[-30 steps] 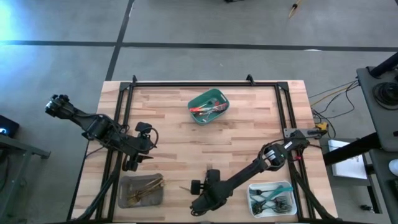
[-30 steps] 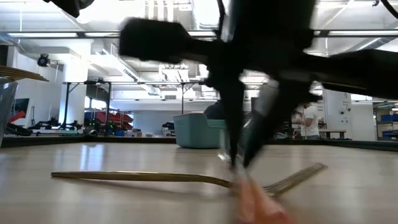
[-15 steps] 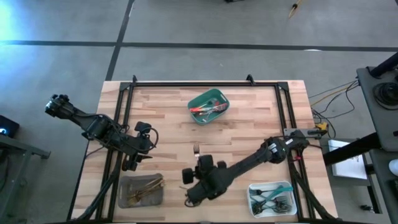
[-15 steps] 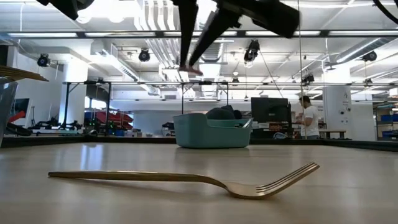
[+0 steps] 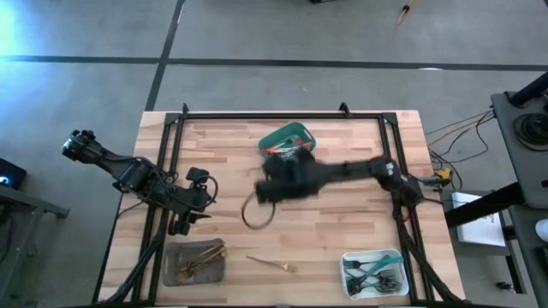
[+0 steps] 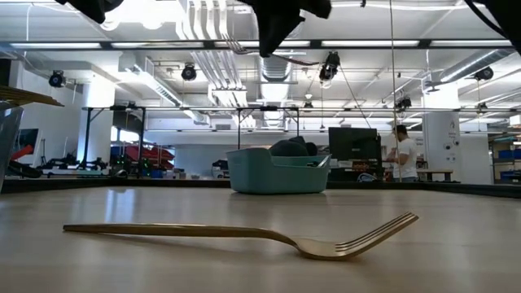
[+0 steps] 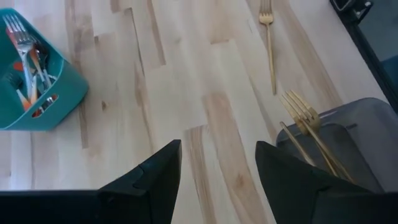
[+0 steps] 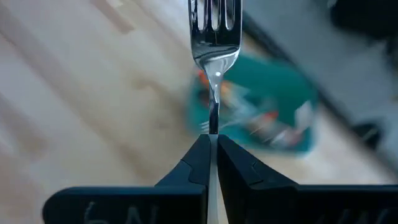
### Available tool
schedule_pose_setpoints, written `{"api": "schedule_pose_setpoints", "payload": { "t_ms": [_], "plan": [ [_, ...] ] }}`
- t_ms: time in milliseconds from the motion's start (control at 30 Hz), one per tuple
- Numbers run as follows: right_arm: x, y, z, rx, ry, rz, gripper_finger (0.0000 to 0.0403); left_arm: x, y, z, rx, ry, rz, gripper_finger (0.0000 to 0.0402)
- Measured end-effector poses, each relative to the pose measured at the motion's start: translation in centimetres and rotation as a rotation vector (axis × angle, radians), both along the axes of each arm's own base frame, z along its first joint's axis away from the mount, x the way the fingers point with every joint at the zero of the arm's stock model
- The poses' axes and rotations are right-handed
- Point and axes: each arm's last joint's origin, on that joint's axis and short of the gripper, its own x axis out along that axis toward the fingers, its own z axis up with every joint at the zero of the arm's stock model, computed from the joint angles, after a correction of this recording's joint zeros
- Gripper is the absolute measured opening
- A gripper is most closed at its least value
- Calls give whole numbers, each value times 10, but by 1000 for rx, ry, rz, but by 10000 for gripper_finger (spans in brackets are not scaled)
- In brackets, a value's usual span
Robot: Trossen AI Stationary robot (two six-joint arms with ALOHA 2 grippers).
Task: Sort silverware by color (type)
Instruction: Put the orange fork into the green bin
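Note:
My right gripper point(image 8: 213, 138) is shut on a silver fork point(image 8: 214, 25), high over the table's middle point(image 5: 278, 162) and just short of the green tray point(image 5: 287, 145), which holds red-handled silverware. The fork's handle is hidden behind the fingers. A gold fork point(image 6: 244, 233) lies flat on the table near the front edge point(image 5: 272, 263). My left gripper point(image 7: 217, 146) hangs open at the left, above the grey tray point(image 7: 354, 134) of gold forks. My right gripper pinches the fork's thin neck point(image 8: 213, 121), just below the tines, between its two fingertips. The fork lies along the fingers, with the tines sticking out past them toward the green tray. It is lifted clear of the table.
A white tray point(image 5: 374, 272) with teal-handled silverware sits at the near right corner. The grey tray point(image 5: 194, 261) sits at the near left. A black frame point(image 5: 282, 115) runs around the table's edges. Bare wood lies between the trays.
My right gripper has lifted the fork off the table near the front edge. It has risen and swung toward the far edge, up to the green tray, rolling about its own line. The gold fork has stayed flat on the table.

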Motion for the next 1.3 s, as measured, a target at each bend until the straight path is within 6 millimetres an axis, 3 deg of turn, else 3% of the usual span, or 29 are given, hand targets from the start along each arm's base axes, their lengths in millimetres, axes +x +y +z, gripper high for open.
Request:
{"api": "schedule_pose_setpoints", "payload": {
  "t_ms": [200,333,500,667,800,967,1133,1300],
  "plan": [
    [-8,-72,19,-132,325,308,9,1,1,0,-2,-10,76,190],
    [-12,-116,19,-77,474,515,9,3,4,0,37,-61,211,190],
    [-14,-166,4,-11,583,643,9,4,11,3,121,-171,420,190],
    [-14,-208,-18,49,652,680,9,5,14,8,86,-256,588,190],
    [-6,-222,-42,117,671,795,9,6,14,7,27,-286,681,190],
    [6,-225,-69,120,760,938,9,8,13,6,-33,-307,759,190],
    [8,-232,-78,157,712,821,20,13,10,2,-57,-304,795,190],
    [6,-227,-78,254,652,746,62,19,6,-3,-53,-268,786,190]
  ]
}}
